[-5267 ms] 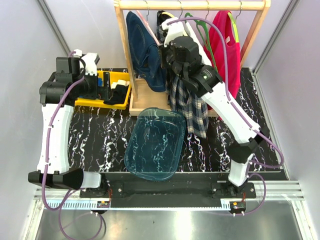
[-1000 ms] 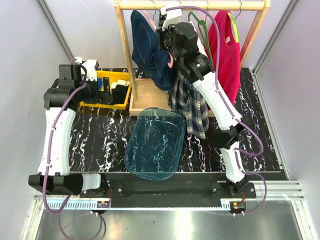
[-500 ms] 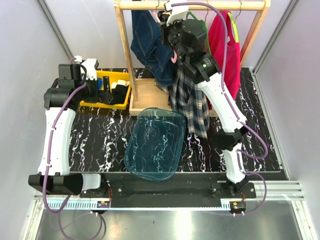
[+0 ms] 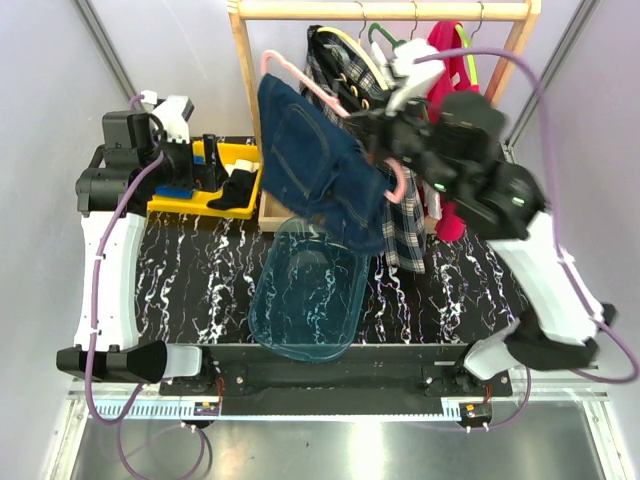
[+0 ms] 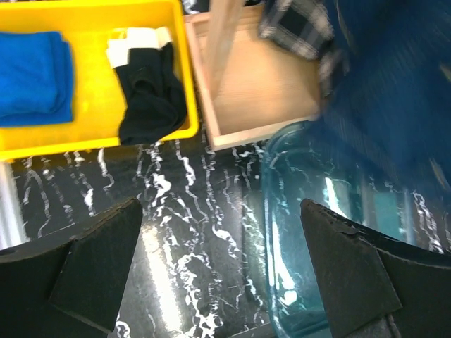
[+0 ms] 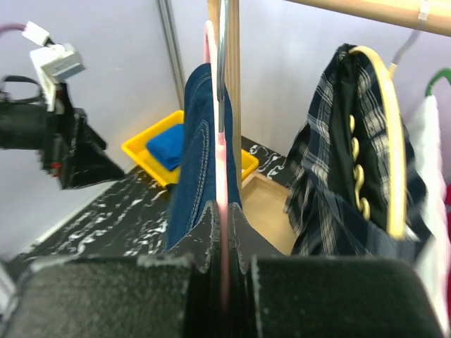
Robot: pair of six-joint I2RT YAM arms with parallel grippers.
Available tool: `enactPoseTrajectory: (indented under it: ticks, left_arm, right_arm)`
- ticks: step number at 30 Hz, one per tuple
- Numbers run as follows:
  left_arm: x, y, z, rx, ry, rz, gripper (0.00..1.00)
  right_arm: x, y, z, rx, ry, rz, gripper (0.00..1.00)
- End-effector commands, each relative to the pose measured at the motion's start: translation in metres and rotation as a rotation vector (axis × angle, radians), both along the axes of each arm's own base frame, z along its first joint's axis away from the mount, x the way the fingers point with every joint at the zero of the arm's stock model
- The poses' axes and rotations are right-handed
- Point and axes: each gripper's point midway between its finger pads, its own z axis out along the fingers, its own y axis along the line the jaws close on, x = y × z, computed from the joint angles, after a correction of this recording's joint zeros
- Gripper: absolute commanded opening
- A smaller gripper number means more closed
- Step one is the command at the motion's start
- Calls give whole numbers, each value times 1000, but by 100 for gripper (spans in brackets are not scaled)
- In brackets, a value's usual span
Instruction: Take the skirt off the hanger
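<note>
1. The right claw [image 6: 224, 243] is clamped on the pink hanger [image 6: 222, 169], clear of the rail [image 4: 380, 10]. The denim skirt [image 4: 320, 165] hangs from it above the blue tub [image 4: 290, 320].
2. The left claw [image 5: 222, 282] gapes wide, empty.
3. Next, the left claw likely grips the skirt and pulls it off; its fastening isn't visible.

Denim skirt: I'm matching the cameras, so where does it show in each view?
Top external: skirt at centre.
Left wrist: skirt blurred, upper right.
Right wrist: skirt centre-left, on the hanger.
Shared landmark: yellow bin.
</note>
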Motion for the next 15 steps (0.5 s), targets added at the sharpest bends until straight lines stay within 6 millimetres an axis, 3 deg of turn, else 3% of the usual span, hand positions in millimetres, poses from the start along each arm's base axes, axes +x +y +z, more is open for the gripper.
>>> enactPoseTrajectory:
  ticks: [1, 4, 8, 12, 15]
  left_arm:
    - [-7, -19, 24, -79, -46, -91, 99]
    - [-25, -39, 20, -146, -8, -204, 99]
    - [-64, -72, 28, -281, -7, -423, 99]
    - [-83, -88, 55, -392, -147, -584, 99]
    - [-98, -98, 72, -533, -135, -686, 99]
  right_arm:
    - [-39, -37, 57, 213, -49, 28, 0]
    - [-49, -39, 66, 241, -53, 57, 0]
    - [-52, -39, 71, 256, -54, 71, 0]
    - [-54, -35, 76, 285, -42, 91, 0]
    - [-54, -32, 78, 297, -38, 105, 0]
